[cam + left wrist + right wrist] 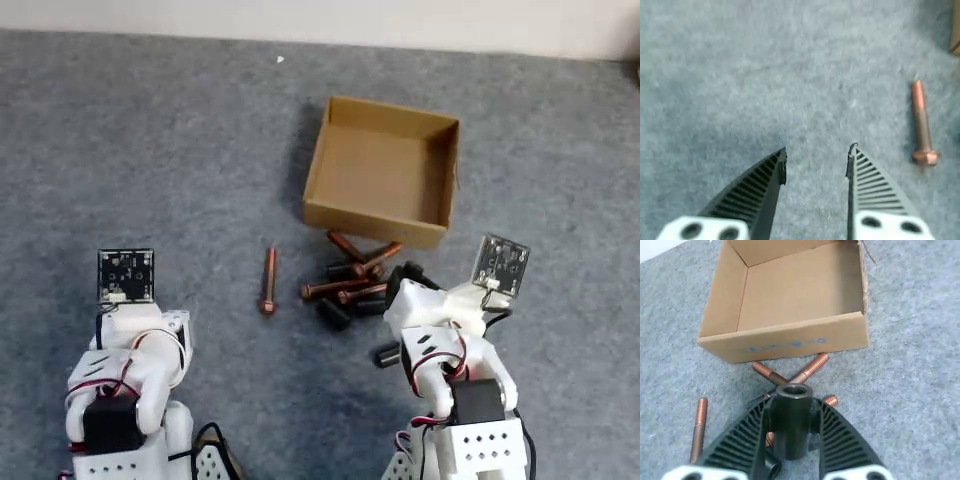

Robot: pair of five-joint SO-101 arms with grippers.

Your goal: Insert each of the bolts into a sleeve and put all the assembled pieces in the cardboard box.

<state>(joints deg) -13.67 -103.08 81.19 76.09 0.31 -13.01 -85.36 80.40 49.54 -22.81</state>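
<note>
My right gripper (791,412) is shut on a black sleeve (791,432), held upright with its open end up, just in front of the cardboard box (790,342). Copper bolts (809,369) lie crossed between the sleeve and the box. In the high view these bolts (350,278) and several black sleeves (335,312) form a pile below the box (375,215), with the right gripper (408,278) at its right edge. A lone bolt (269,280) lies to the left of the pile. My left gripper (817,155) is open over bare carpet, with that lone bolt (922,125) off to one side.
The box (380,165) has nothing inside and stands on grey carpet. Another black sleeve (388,355) lies beside the right arm's base. A pale wall edge runs along the far side. Open carpet stretches left of the lone bolt and around the box.
</note>
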